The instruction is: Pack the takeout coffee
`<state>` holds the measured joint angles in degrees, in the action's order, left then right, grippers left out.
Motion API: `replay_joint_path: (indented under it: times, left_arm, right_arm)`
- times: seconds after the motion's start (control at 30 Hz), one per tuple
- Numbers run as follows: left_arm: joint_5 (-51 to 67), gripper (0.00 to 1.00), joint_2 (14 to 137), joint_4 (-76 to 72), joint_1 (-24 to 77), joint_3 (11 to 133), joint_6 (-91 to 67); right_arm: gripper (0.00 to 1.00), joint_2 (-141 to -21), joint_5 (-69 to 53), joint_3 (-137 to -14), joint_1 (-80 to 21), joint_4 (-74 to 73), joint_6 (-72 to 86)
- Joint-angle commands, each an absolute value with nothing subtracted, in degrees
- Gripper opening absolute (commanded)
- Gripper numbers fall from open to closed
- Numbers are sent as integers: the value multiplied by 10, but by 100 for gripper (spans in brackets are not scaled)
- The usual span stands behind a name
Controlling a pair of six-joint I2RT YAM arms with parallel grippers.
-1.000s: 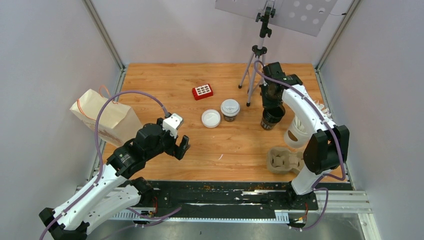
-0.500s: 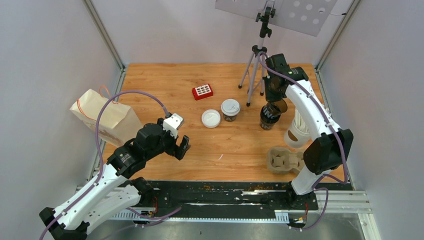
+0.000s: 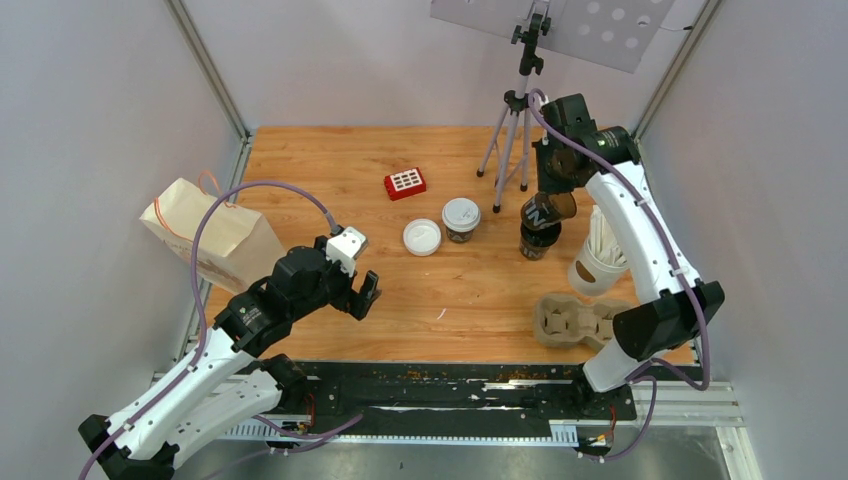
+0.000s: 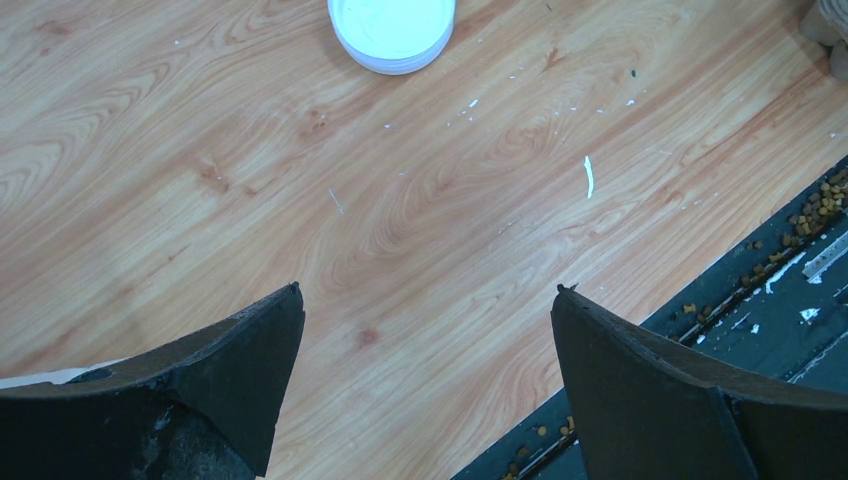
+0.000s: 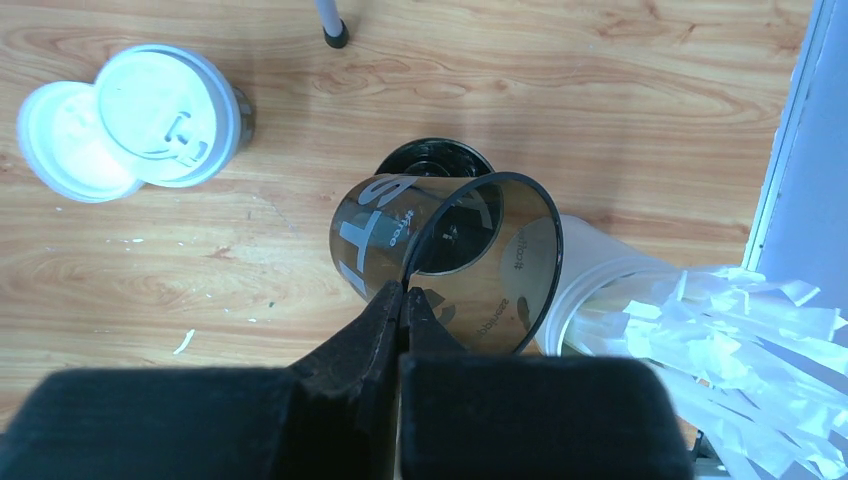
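The right gripper (image 5: pixel 403 295) is pinched shut on the near rim of a lidless see-through, smoky-brown plastic cup (image 5: pixel 450 250). The cup hangs tilted, with pale lettering on its glossy outside. Directly beneath it a second lidless dark cup (image 5: pixel 435 155) stands upright on the wood-grain table (image 3: pixel 330 160); whether the two touch cannot be told. To their left stands a lidded coffee cup (image 3: pixel 461 218) with a round white plastic top, and just beside it lies a loose white lid (image 3: pixel 422 237). Right of the held cup is a white cup of paper-wrapped straws (image 3: pixel 588 272), near a moulded cardboard tray (image 3: pixel 565 322). The left gripper (image 4: pixel 425 310) hovers wide open, well apart from the cups.
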<state>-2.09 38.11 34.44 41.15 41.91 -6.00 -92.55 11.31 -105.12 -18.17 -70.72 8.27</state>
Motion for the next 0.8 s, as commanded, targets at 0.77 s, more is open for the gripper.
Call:
replay_joint_path:
  times: [0.77]
  left_arm:
    - [-210,100,254,407,410,572,-116]
  right_arm:
    - [0,-873,205,-867,-532,-598,118]
